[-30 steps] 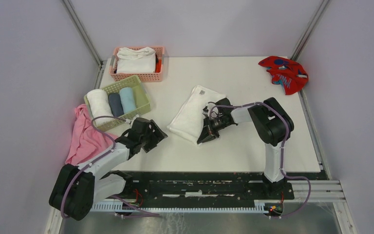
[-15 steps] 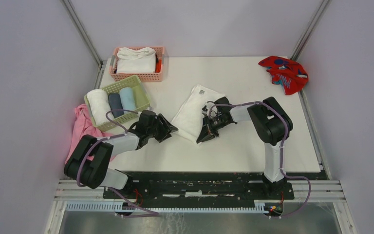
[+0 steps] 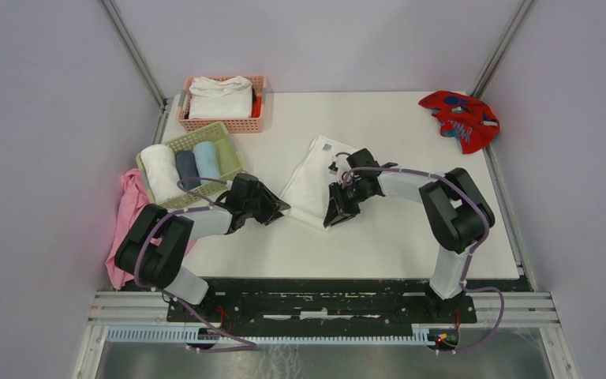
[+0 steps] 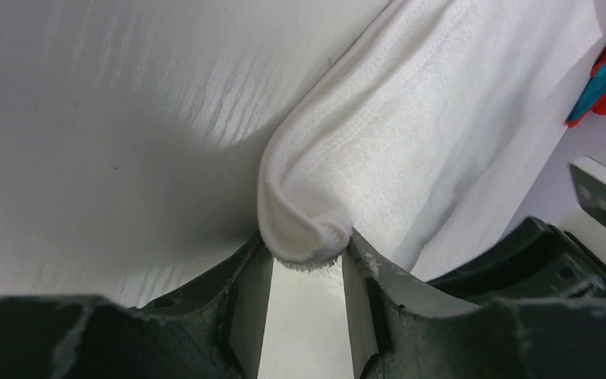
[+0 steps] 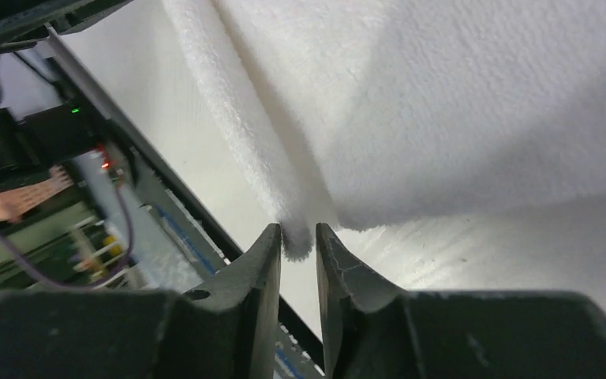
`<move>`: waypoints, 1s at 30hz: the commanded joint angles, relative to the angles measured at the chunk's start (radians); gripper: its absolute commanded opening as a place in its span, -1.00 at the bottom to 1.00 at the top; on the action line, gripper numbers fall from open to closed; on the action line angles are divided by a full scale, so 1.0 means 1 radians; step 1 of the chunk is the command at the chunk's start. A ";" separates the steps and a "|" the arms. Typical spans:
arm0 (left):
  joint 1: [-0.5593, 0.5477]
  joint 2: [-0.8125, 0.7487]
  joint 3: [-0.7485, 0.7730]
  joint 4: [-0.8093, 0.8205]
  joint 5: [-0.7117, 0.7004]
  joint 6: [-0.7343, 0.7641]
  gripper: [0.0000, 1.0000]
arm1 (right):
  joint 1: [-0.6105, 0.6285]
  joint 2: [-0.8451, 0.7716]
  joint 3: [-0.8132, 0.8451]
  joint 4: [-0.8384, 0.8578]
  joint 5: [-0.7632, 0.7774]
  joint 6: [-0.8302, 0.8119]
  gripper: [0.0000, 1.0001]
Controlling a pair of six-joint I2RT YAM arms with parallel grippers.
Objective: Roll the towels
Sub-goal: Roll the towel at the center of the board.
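Observation:
The large white towel (image 3: 309,180) lies folded in the middle of the table. My left gripper (image 3: 282,208) is at its near left corner; in the left wrist view the thick folded corner (image 4: 308,237) sits pinched between the tips of my left gripper (image 4: 306,257). My right gripper (image 3: 333,219) is at the near right corner, and the right wrist view shows my right gripper (image 5: 298,238) slightly open around a thin tip of the towel (image 5: 458,103). The red towel with teal marks (image 3: 459,118) lies crumpled at the far right corner. A small light blue towel (image 3: 206,160) sits rolled in the green basket (image 3: 232,156).
The green basket also holds a white roll (image 3: 158,166) and a dark grey roll (image 3: 187,168). A pink basket (image 3: 257,120) with a folded white cloth stands at the back left. The plain pink cloth (image 3: 130,217) hangs over the table's left edge, near my left arm.
My left arm swung right from beside the pink cloth, and its gripper reached the towel's near left corner. The right arm's elbow shifted right while its gripper stayed on the near right corner.

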State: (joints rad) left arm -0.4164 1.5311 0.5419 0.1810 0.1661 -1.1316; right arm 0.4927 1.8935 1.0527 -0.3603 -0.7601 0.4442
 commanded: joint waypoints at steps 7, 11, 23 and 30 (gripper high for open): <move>-0.001 0.105 -0.008 -0.239 -0.121 -0.012 -0.11 | 0.283 -0.303 0.068 -0.116 0.703 -0.270 -0.28; -0.002 0.105 -0.006 -0.244 -0.120 -0.011 -0.11 | 0.413 -0.294 0.086 -0.067 0.806 -0.326 -0.26; -0.001 0.098 0.002 -0.259 -0.128 0.002 -0.12 | 0.498 -0.125 0.167 -0.061 0.978 -0.413 -0.21; -0.001 0.101 0.013 -0.272 -0.133 0.012 -0.13 | 0.499 -0.061 0.182 -0.088 1.037 -0.444 -0.19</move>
State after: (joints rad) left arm -0.4168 1.5692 0.5949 0.1295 0.1596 -1.1652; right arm 0.9867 1.8061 1.1877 -0.4435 0.2058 0.0345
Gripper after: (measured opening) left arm 0.435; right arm 0.401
